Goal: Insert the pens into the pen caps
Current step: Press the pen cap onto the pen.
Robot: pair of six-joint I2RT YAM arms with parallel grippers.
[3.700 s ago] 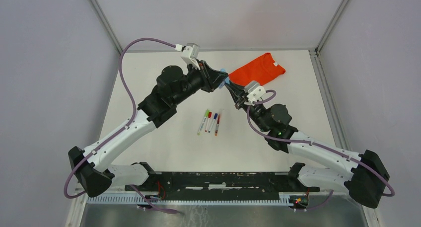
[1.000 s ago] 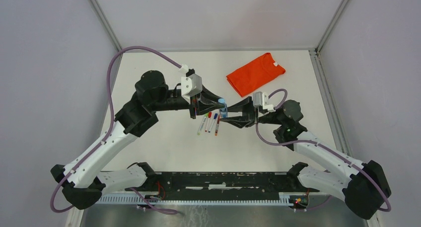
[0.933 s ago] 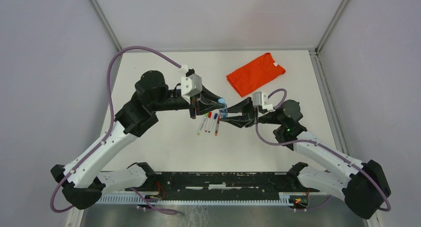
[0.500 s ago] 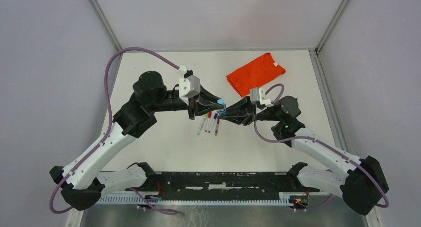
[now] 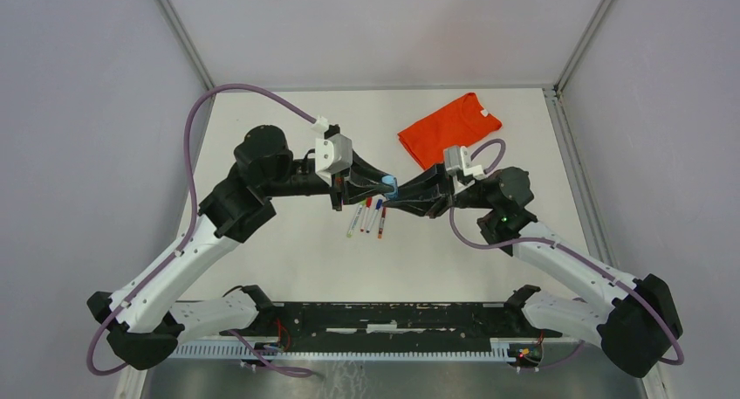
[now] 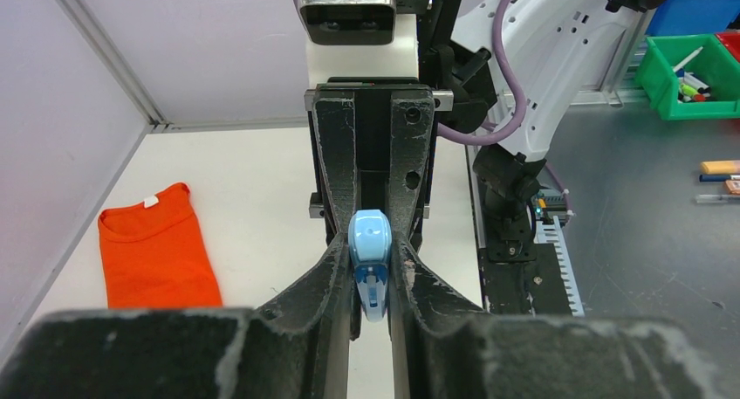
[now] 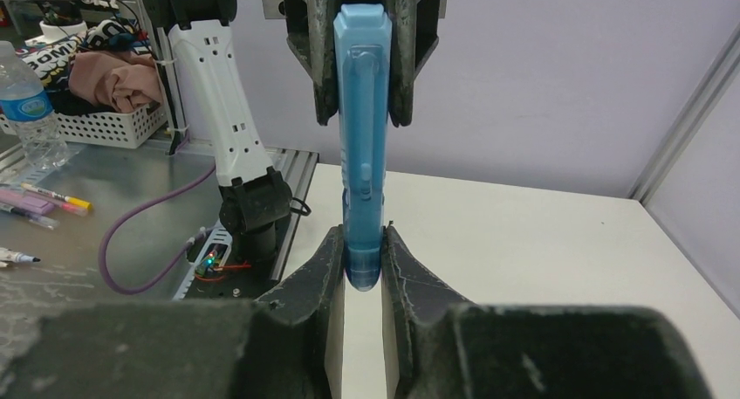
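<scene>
A light-blue pen (image 5: 389, 182) with a clip hangs in the air over the table's middle, held at both ends. My left gripper (image 5: 381, 183) is shut on its rounded clip end (image 6: 368, 240). My right gripper (image 5: 397, 196) is shut on the darker blue ridged end (image 7: 361, 272). In the right wrist view the pen (image 7: 361, 137) runs straight up into the left fingers (image 7: 318, 58). Several pens (image 5: 368, 216) with green, red, blue and orange ends lie side by side on the table just below. Loose pen caps are out of view.
A folded orange shirt (image 5: 449, 130) lies at the back right of the white table (image 5: 288, 146), also seen in the left wrist view (image 6: 153, 251). Both forearms meet nose to nose above the row of pens.
The right gripper has moved in toward the left one and closed on the free end of the blue pen. The left gripper has kept its hold and clearly shifted.
</scene>
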